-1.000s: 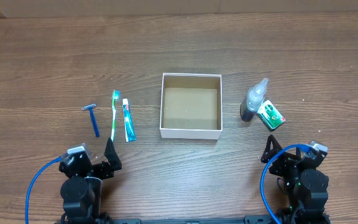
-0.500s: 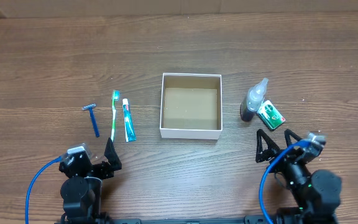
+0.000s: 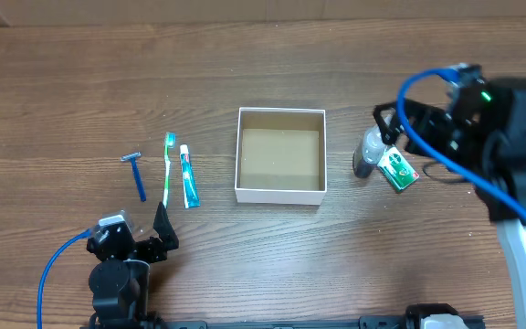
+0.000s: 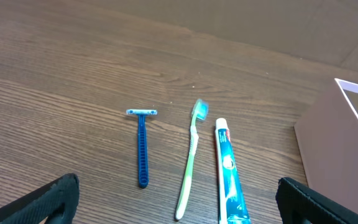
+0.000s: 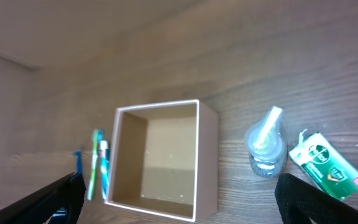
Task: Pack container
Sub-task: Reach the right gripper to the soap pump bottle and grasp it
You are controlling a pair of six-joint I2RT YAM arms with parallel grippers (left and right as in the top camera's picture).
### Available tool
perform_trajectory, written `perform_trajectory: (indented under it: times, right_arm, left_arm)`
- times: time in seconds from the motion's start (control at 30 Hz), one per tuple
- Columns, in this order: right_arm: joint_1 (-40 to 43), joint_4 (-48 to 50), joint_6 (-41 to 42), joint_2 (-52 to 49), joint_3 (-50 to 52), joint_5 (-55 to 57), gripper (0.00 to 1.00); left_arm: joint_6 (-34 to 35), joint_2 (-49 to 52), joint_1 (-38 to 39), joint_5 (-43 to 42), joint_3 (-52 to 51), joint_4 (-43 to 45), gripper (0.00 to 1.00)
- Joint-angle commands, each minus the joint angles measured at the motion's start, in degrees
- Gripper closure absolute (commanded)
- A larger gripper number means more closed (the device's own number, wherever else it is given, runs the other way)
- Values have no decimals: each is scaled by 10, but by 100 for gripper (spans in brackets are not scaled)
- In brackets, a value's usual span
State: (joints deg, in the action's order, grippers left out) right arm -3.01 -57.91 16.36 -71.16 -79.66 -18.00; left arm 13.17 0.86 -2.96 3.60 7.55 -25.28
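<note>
The container (image 3: 280, 194) is a square shallow box with white walls and a bare brown floor, at the table's middle. It also shows in the right wrist view (image 5: 207, 163) and at the right edge of the left wrist view (image 4: 347, 146). My right gripper (image 3: 383, 123) is open and empty, raised above a clear bottle (image 3: 370, 151) and a green packet (image 3: 397, 169) to the right of the box. My left gripper (image 3: 163, 230) is open and empty, low near the front edge, just short of a blue razor (image 4: 142, 146), a green toothbrush (image 4: 190, 158) and a toothpaste tube (image 4: 229, 171).
The razor (image 3: 138, 174), toothbrush (image 3: 168, 169) and toothpaste (image 3: 188, 176) lie side by side left of the box. The bottle (image 5: 265, 146) stands upright with the packet (image 5: 324, 163) flat next to it. Blue cables loop from both arms.
My right arm has lifted from its rest at the front right and swung away from the front edge to hover over the bottle and packet. My left arm and all objects have not moved.
</note>
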Motion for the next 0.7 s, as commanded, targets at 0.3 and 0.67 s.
perform_trajectory:
  times: [0.3,0.67]
  right_arm:
    - [-58,1,86,-205,-14,194,3]
    - [-58,-1,92,-271,-13,207,28]
  left_arm:
    - [-7,-6,4,-6,-3,0,0]
    - [-7,-6,4,-6,-3,0,0]
